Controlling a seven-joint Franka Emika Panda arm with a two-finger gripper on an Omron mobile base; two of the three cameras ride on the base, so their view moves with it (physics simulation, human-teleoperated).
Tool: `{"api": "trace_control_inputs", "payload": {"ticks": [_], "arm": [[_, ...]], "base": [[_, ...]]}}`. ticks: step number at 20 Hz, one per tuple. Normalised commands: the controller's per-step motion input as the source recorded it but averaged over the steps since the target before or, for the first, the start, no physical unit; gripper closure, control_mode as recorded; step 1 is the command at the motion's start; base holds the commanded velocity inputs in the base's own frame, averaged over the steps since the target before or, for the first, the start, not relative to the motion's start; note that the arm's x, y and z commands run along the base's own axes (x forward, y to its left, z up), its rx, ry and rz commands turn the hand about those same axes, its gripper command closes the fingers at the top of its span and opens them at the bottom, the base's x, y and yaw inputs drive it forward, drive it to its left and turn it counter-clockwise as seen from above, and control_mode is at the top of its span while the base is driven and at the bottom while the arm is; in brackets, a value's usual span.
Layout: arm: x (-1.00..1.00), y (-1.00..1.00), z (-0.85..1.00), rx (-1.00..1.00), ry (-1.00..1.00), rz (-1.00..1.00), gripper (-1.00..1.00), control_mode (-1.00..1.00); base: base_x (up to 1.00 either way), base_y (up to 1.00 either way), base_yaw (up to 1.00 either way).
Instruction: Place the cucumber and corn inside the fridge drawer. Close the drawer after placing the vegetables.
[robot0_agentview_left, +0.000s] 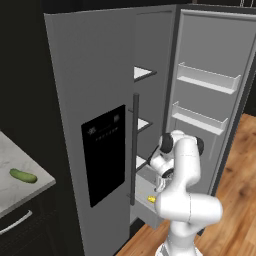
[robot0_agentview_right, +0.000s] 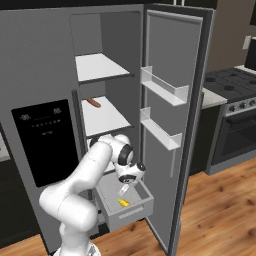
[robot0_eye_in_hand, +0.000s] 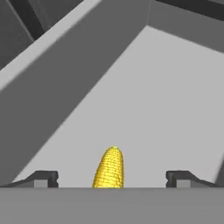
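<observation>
The yellow corn (robot0_eye_in_hand: 110, 168) lies on the floor of the pulled-out grey fridge drawer (robot0_agentview_right: 132, 212); the corn (robot0_agentview_right: 123, 202) shows small in the right base view and the corn (robot0_agentview_left: 151, 199) in the left base view. My gripper (robot0_eye_in_hand: 112, 179) hangs just above it inside the drawer, open, its fingertips (robot0_eye_in_hand: 43, 178) wide on either side and apart from the cob. The gripper (robot0_agentview_right: 123, 190) points down into the drawer. The dark green cucumber (robot0_agentview_left: 23, 175) rests on the marble counter at the far left.
The fridge door (robot0_agentview_right: 175, 120) stands open to the right with two white door bins (robot0_agentview_right: 162, 90). White shelves (robot0_agentview_right: 102, 67) sit above the drawer, one with a brown item (robot0_agentview_right: 93, 103). A stove (robot0_agentview_right: 235, 115) stands at the right; wood floor lies in front.
</observation>
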Motion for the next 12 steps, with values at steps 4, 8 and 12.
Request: {"api": "trace_control_inputs", "payload": {"ticks": [4, 8, 12], "arm": [[-0.79, 0.54, 0.83, 0.00, -0.19, -0.08, -1.00, -1.00], [-1.00, 0.34, 0.74, 0.00, -0.17, -0.11, -1.00, -1.00], [-1.00, 0.03, 0.84, 0.00, -0.06, -0.16, -1.00, -1.00]], "base": [[0.00, 0.00, 0.00], [0.00, 0.00, 0.00], [0.00, 0.00, 0.00]]}}
